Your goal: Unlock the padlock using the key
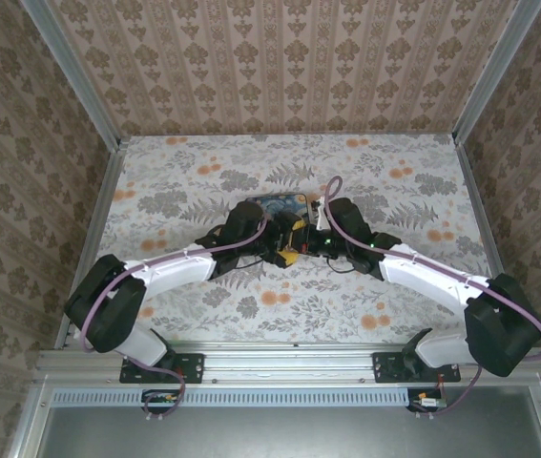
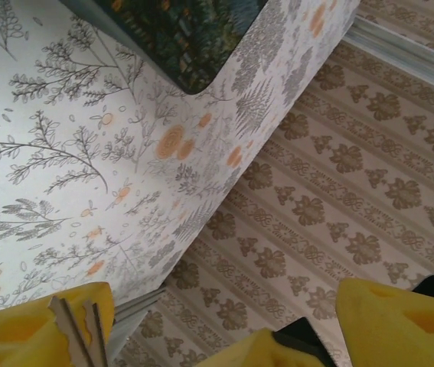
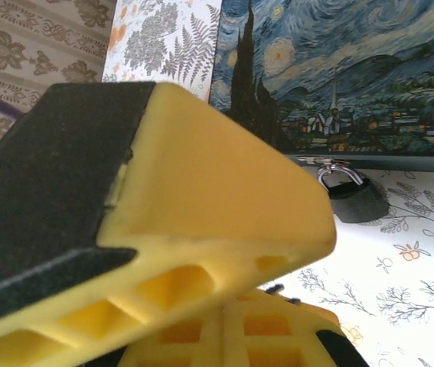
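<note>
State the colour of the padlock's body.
The padlock body is black, seen best in the right wrist view.

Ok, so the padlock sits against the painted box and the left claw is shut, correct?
No: the left claw is open, its yellow fingers well apart in the left wrist view. The padlock does sit against the painted box.
</note>
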`<state>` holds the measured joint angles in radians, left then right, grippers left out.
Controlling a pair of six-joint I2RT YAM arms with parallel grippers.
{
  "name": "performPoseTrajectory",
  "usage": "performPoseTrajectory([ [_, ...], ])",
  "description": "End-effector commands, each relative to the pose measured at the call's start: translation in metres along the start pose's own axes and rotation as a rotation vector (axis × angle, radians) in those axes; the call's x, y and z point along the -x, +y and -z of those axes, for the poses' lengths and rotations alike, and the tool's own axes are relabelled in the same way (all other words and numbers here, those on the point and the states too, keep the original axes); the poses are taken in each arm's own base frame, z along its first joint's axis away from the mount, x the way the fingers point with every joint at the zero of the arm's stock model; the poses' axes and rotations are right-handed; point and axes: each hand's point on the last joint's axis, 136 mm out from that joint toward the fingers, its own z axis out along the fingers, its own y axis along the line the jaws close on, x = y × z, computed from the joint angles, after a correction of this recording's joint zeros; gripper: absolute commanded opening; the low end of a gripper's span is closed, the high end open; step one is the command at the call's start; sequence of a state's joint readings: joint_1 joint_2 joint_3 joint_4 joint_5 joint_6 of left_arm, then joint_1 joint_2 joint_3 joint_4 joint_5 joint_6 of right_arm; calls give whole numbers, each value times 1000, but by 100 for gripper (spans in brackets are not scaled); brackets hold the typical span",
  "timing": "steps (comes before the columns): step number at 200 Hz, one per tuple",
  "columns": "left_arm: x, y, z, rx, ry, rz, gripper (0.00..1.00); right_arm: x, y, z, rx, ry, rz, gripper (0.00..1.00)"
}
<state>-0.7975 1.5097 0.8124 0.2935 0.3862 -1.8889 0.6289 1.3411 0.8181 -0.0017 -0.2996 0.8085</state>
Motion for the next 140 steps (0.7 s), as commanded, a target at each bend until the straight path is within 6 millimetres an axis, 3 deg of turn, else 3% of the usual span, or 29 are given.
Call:
performPoseTrajectory([
  [1,1,-17,13,-59,-10,-39,71,9,13,4,31,-35,12,0],
  [41,6,-13,19,-58,-22,-66,56,3,6,6,22,-31,6,0],
  [140,9,-16,25,-84,-24,-109,28,15,9,12,6,-77,25,0],
])
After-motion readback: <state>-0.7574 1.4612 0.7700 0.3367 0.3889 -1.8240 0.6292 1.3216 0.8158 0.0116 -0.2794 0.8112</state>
